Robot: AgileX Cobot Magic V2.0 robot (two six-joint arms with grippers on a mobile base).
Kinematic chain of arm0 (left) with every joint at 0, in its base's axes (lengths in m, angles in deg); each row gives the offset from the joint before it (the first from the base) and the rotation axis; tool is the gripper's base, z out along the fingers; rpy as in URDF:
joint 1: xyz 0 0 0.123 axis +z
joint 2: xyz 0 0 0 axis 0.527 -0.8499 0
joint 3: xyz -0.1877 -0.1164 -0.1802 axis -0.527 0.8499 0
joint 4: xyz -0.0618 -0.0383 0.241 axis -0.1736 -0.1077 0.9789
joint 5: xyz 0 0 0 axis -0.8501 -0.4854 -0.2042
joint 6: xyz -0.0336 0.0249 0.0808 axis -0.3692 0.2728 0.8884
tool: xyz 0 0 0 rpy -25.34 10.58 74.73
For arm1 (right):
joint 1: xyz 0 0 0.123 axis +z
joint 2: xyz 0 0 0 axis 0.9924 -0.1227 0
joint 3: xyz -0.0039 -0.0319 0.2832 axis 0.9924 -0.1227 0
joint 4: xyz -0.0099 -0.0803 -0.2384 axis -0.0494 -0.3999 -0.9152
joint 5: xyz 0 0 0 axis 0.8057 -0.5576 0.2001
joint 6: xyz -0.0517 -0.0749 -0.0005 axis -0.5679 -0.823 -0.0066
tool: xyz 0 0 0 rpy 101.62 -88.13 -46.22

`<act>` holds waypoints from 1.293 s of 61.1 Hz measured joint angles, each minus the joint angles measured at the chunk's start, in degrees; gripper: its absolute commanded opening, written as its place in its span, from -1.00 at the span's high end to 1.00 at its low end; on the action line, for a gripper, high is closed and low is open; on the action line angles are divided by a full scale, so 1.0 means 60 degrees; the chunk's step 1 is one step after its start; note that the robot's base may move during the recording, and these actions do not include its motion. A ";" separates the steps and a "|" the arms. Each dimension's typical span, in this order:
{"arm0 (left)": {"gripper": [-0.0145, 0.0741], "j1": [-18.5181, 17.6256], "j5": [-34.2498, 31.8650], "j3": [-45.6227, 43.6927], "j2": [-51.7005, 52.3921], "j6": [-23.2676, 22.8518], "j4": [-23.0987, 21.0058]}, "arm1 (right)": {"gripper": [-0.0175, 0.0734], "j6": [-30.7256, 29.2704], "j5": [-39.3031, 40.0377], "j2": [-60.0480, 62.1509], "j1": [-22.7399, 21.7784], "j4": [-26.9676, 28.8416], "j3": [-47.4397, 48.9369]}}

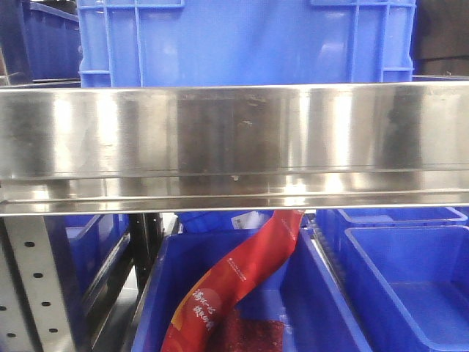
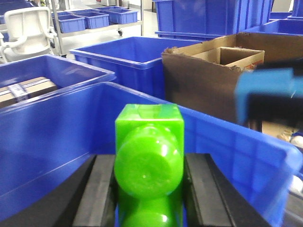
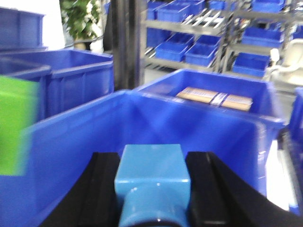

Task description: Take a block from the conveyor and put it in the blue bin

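Note:
The bright blue block (image 3: 152,168) sits between the black fingers of my right gripper (image 3: 152,158), which is shut on it. It hangs in front of the inner wall of a large blue bin (image 3: 94,137). My left gripper (image 2: 149,158) is shut on a green block (image 2: 149,142) with a rounded knob, over the same kind of blue bin (image 2: 227,130). Each wrist view shows the other arm's block as a blur: the blue block (image 2: 265,92) at the right, the green block (image 3: 16,125) at the left. The conveyor is out of view.
A steel shelf rail (image 1: 234,139) fills the front view, and below it a blue bin (image 1: 330,308) holds a red bag (image 1: 234,282). More blue bins (image 2: 123,56) and a brown cardboard box (image 2: 213,75) stand beyond the left gripper. Shelving with small bins (image 3: 199,42) stands behind.

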 measured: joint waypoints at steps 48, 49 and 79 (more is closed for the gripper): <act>0.59 -0.0171 -0.0603 -0.0037 -0.0634 0.0038 -0.0821 | 0.98 -0.0015 0.0077 -0.0644 0.0000 0.0000 0.0000; 0.66 -0.0171 -0.0603 -0.0037 -0.0634 0.0038 -0.0821 | 0.98 -0.0015 0.0077 -0.0644 0.0000 0.0000 0.0000; 0.92 -0.0171 -0.0596 0.0298 0.0744 0.0038 -0.0821 | 0.97 -0.0015 0.0135 0.0928 0.0000 0.0000 -0.0184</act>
